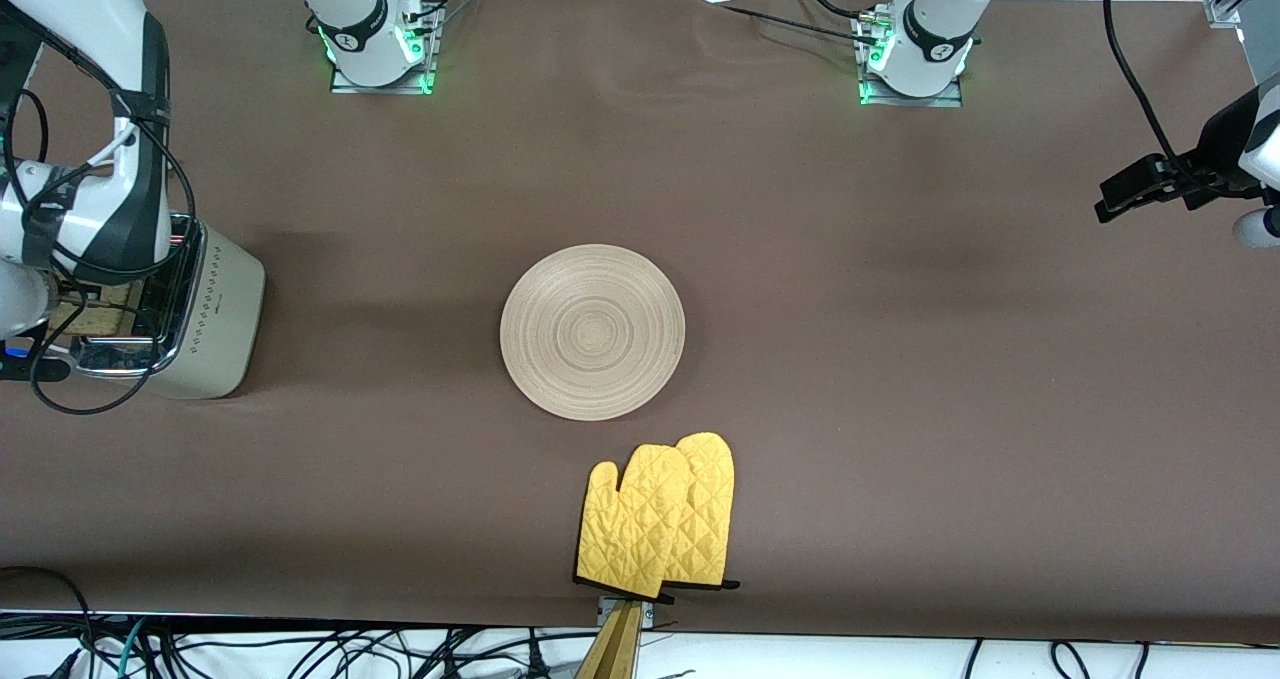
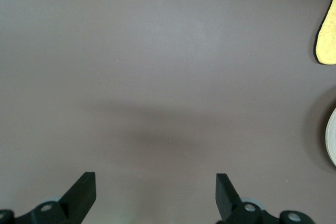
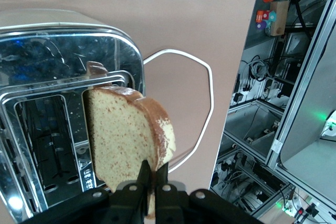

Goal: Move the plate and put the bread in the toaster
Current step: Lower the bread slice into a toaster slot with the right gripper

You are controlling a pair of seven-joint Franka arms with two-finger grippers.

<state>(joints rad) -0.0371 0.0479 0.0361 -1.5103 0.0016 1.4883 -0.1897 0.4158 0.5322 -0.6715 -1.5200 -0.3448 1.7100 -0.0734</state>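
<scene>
The light-wood plate [image 1: 592,331] lies at the middle of the table; its edge shows in the left wrist view [image 2: 332,137]. The cream toaster [image 1: 215,319] stands at the right arm's end of the table. In the right wrist view my right gripper [image 3: 153,169] is shut on the bread [image 3: 123,135] and holds the slice upright, just over a slot of the toaster's chrome top [image 3: 63,40]. In the front view the right arm hides that gripper. My left gripper [image 2: 156,182] is open and empty over bare table at the left arm's end [image 1: 1125,194].
A pair of yellow oven mitts [image 1: 660,524] lies nearer to the front camera than the plate, at the table's edge; it also shows in the left wrist view [image 2: 328,35]. The toaster's white cord [image 3: 205,108] loops on the table beside the toaster.
</scene>
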